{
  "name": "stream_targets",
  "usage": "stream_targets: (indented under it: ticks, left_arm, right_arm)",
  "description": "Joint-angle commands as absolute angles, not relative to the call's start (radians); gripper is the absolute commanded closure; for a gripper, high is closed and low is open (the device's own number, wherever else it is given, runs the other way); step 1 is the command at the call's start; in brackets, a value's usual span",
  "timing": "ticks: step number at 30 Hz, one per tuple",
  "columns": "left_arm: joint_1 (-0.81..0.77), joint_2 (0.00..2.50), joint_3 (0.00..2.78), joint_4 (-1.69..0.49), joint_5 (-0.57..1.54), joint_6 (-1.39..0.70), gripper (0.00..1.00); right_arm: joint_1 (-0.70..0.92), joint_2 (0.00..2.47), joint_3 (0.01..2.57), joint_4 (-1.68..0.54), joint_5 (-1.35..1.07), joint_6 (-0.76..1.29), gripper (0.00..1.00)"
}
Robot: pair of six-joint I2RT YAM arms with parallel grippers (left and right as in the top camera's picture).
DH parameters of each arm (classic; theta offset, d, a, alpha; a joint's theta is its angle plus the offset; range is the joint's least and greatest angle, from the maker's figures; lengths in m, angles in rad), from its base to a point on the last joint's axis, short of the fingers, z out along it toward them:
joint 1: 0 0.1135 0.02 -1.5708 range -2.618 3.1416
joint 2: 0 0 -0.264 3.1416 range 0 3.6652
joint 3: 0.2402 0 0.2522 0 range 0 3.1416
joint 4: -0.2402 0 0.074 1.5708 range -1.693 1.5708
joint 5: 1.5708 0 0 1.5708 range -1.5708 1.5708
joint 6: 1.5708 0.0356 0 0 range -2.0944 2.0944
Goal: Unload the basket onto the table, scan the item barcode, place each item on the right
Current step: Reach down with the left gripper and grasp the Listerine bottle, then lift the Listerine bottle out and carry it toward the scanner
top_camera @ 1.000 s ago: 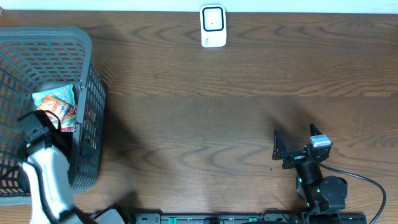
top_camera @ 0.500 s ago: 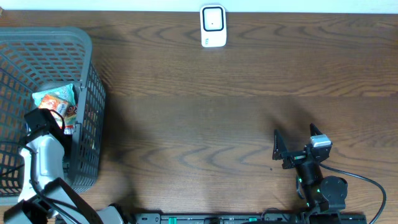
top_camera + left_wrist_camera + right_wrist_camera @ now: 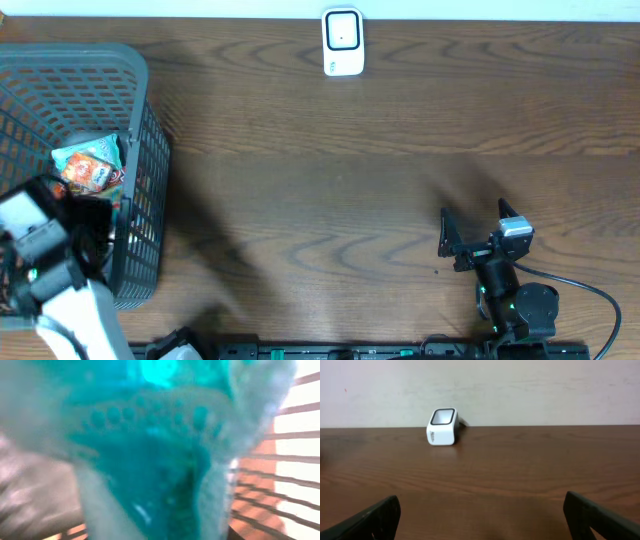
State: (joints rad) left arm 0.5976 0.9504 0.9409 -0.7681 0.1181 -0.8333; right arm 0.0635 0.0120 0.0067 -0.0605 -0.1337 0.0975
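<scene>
Snack packet [image 3: 88, 167] sits in the basket [image 3: 140, 150], left of frame, a teal item filling your left wrist view. Left gripper [image 3: 92, 208]: closed on the teal item. Right gripper [image 3: 474, 215]: spread wide. Confirm hold, lift slowly toward scanner [image 3: 342, 42].

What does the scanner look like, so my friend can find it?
Start at the brown wooden table and go to its far edge, by the pale wall. Near the middle stands the scanner, all alone. It is a small white box with a dark square window, unlike the big grey basket on the left.
</scene>
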Motion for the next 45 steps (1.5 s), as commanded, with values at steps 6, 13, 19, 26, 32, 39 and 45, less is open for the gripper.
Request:
stream_targets:
  ticks: [6, 13, 19, 26, 32, 39, 45]
  left_arm:
    - [0.594, 0.749, 1.003, -0.597, 0.224, -0.821, 0.91]
    - [0.587, 0.682, 1.003, -0.4, 0.508, -0.989, 0.91]
    - [0.49, 0.68, 1.003, -0.228, 0.718, -1.0, 0.9]
    - [0.284, 0.69, 1.003, -0.215, 0.72, -0.913, 0.91]
    - [0.086, 0.746, 1.003, -0.215, 0.659, -0.827, 0.9]
    - [-0.179, 0.894, 1.003, -0.215, 0.501, -0.738, 0.9]
    - [-0.368, 1.065, 1.003, -0.215, 0.316, -0.641, 0.89]
  right_arm:
    - [0.072, 0.007, 0.006, -0.065, -0.125, 0.088, 0.01]
    - [0.072, 0.007, 0.006, -0.064, -0.125, 0.088, 0.01]
    - [0.072, 0.007, 0.006, -0.064, -0.125, 0.088, 0.01]
    - [0.072, 0.007, 0.006, -0.065, -0.125, 0.088, 0.01]
    - [0.072, 0.007, 0.006, -0.064, -0.125, 0.088, 0.01]
    - [0.072, 0.007, 0.006, -0.064, -0.125, 0.088, 0.01]
    - [0.072, 0.007, 0.006, -0.064, -0.125, 0.088, 0.01]
